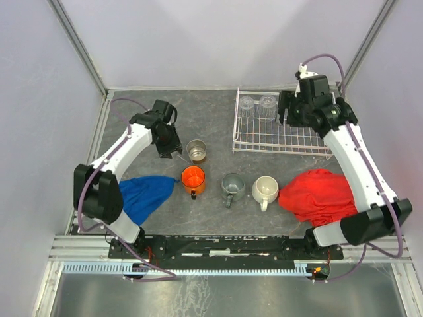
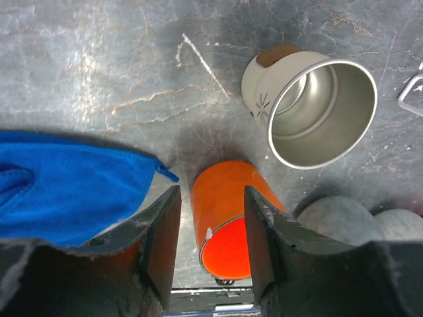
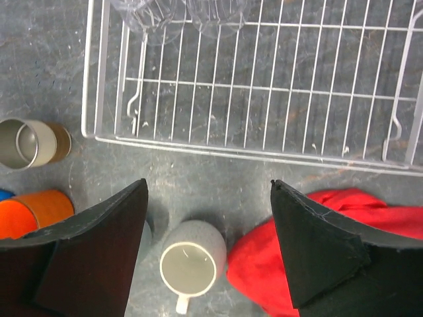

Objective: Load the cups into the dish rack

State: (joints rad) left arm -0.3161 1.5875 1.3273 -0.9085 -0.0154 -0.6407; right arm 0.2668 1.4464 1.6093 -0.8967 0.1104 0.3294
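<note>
Left jaws parted, empty, orange mug (image 2: 228, 218) beyond, between them, right jaws wide.

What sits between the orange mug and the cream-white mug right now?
Only the grey-green mug, standing upright between the orange mug and the cream-white mug; the top external view shows it.

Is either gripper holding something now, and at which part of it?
Nothing is held. The left gripper and the right gripper both have open fingers with nothing between them.
</note>
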